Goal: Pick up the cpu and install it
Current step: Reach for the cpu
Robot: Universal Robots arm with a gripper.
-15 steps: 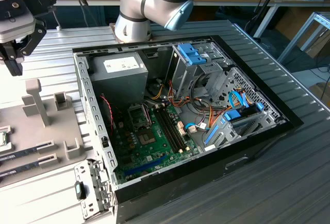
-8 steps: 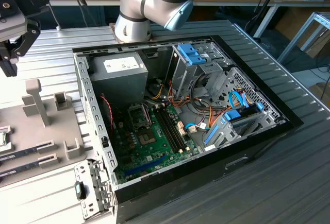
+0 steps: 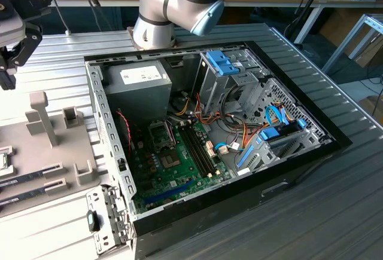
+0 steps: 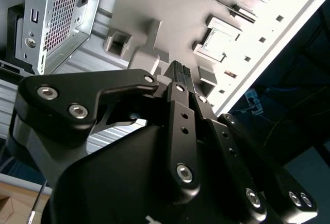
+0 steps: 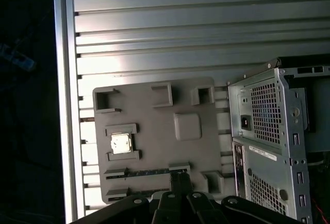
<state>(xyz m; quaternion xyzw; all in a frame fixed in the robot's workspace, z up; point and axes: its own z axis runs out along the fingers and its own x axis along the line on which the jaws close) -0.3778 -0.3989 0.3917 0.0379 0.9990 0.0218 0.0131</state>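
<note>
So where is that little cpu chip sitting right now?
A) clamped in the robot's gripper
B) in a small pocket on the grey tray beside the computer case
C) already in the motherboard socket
B: in the first wrist view the cpu lies in a framed pocket on the grey tray, next to the computer case.
</note>
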